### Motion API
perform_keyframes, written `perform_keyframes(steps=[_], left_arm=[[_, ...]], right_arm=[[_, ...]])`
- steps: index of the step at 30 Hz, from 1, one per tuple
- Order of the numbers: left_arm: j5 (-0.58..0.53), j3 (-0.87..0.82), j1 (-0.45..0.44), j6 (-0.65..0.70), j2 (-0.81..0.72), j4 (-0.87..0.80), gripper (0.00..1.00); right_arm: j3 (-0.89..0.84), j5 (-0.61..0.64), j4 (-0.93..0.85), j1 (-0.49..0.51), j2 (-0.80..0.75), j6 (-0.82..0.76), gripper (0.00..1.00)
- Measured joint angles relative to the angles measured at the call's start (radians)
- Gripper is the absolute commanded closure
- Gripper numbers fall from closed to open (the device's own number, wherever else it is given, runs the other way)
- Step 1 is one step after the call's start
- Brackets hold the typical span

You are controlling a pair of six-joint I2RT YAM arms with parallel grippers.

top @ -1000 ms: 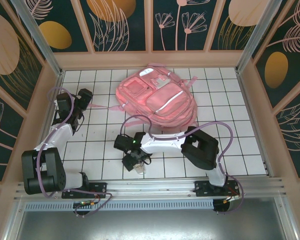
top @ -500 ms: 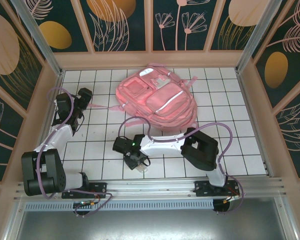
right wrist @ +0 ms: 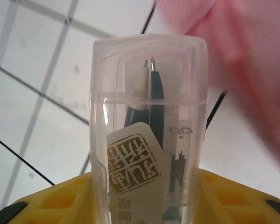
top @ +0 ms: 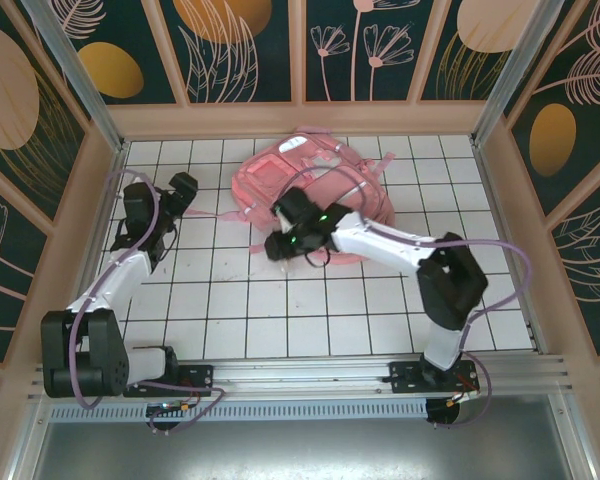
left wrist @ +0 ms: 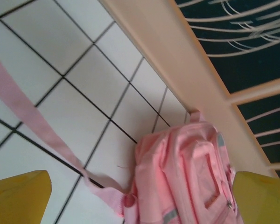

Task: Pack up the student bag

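The student bag (top: 265, 180) is a large pink backpack lying flat at the back middle of the tiled table; it also appears in the left wrist view (left wrist: 186, 172) and as a pink blur in the right wrist view (right wrist: 252, 56). My right gripper (top: 278, 245) hovers at the bag's near left edge, shut on a clear plastic case (right wrist: 149, 116) holding a compass, a pen and a lead tube. The case stands between the yellow fingers (right wrist: 56, 205). My left gripper (top: 185, 190) is open just left of the bag, over its loose strap (left wrist: 32, 121), nothing between its fingers.
Wooden walls (top: 300, 118) close in the table at the back and on both sides. The bag's strap (top: 215, 213) trails left across the tiles toward the left arm. White tiles (top: 280, 320) lie bare in front of the bag.
My right arm has swung from the table's near middle up to the bag's near edge, its jaws closing on the clear case. The left gripper edged slightly toward the bag.
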Motion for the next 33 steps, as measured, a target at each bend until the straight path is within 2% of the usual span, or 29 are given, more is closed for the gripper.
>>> perform_keyframes(steps=[8, 13, 19, 27, 33], left_arm=[[-0.053, 0.204, -0.237, 0.172, 0.070, -0.054, 0.12], [-0.086, 0.360, -0.442, 0.321, 0.203, -0.097, 0.16], [-0.115, 0.598, -0.639, 0.515, 0.427, -0.224, 0.18], [-0.188, 0.968, -0.803, 0.754, 0.729, -0.460, 0.20], [-0.253, 1.066, -0.864, 0.837, 0.839, -0.582, 0.21]], right_arm=[[-0.047, -0.032, 0.157, -0.301, -0.189, 0.016, 0.55], [-0.188, -0.025, 0.227, -0.524, -0.291, 0.068, 0.55], [-0.357, -0.036, 0.251, -0.715, -0.382, 0.098, 0.56], [-0.525, -0.086, 0.274, -0.901, -0.472, 0.121, 0.55], [-0.588, -0.130, 0.298, -0.962, -0.523, 0.143, 0.55]])
